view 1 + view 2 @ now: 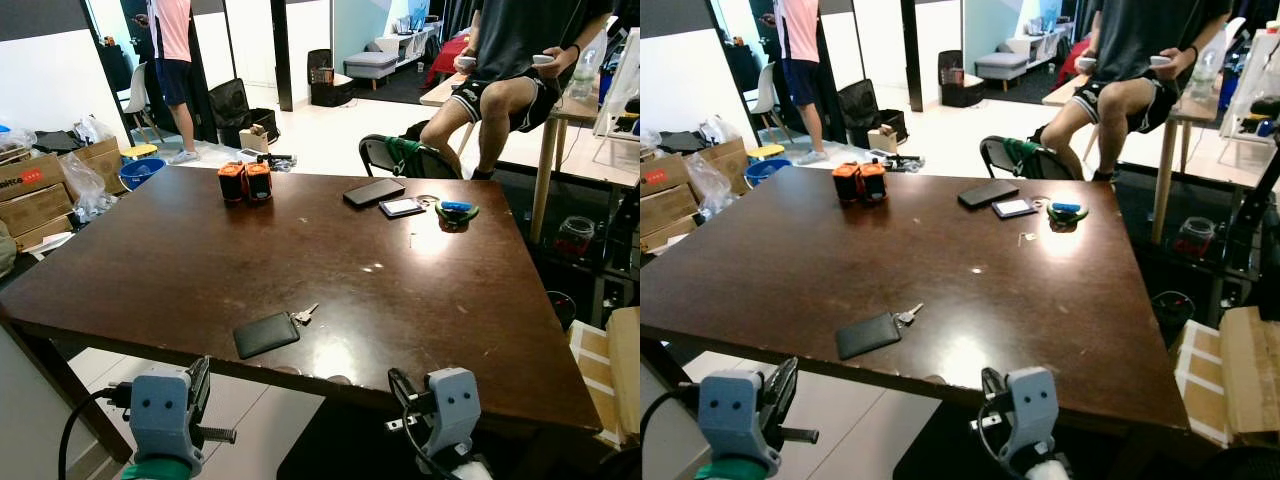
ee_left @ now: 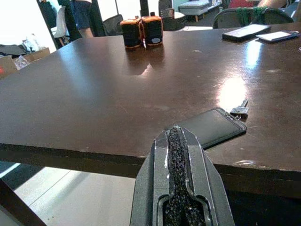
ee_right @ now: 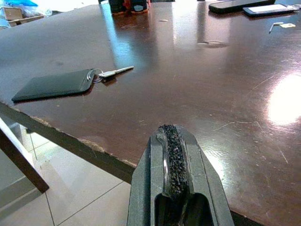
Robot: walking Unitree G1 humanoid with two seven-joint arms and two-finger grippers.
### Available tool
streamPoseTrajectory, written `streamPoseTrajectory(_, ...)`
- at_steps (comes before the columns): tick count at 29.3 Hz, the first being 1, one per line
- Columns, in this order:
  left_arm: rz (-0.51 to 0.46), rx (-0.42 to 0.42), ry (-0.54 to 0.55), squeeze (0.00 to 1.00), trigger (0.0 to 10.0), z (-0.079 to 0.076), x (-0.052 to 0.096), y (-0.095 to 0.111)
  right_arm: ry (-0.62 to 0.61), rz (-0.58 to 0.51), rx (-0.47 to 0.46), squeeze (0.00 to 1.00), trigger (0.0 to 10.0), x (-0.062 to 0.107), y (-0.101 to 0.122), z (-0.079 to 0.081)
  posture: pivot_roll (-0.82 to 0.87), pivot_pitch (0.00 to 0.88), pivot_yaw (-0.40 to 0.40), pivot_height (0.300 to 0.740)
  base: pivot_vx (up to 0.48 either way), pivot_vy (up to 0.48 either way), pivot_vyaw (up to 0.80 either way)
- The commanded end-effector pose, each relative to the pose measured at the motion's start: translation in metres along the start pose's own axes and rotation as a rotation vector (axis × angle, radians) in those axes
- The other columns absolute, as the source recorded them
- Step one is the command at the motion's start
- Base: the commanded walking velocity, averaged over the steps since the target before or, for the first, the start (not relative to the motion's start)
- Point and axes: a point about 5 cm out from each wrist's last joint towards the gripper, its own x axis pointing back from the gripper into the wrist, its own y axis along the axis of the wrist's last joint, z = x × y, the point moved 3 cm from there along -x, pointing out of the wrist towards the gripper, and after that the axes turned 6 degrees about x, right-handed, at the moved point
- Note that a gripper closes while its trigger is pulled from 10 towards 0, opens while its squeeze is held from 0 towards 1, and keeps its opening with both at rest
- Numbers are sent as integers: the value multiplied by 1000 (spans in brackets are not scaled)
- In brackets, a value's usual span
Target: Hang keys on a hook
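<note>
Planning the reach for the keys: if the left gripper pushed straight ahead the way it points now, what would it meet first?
Probably the black key pouch lying near the table's front edge, keys just beyond. The left gripper seems about level with the tabletop, so it may catch the edge first.

Two phones, two orange-black cylinders, one key pouch.

We see our left arm ending in a pale grey-blue block with two dark round screw holes, a threaded silver bolt at its side, a black cable looping off it and a green band beneath. Our right arm has the same grey block, with black cables beside it. Each gripper's fingers are black, lined with rough, grainy padding.
</note>
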Motion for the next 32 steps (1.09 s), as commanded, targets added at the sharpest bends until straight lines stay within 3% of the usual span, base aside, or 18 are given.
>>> streamPoseTrajectory(1,33,5,1,0,10000,2,1,-7,9,13,-22,0,10000,1,-4,3,-32,1,150,740,281,0,0)
streamPoseTrajectory(25,32,14,-7,0,10000,2,1,-5,11,14,-27,0,10000,-1,-4,5,-29,0,151,740,301,0,0)
streamPoseTrajectory(32,32,11,7,0,10000,4,0,-6,12,15,-34,0,10000,-2,-5,5,-29,0,153,740,0,0,0)
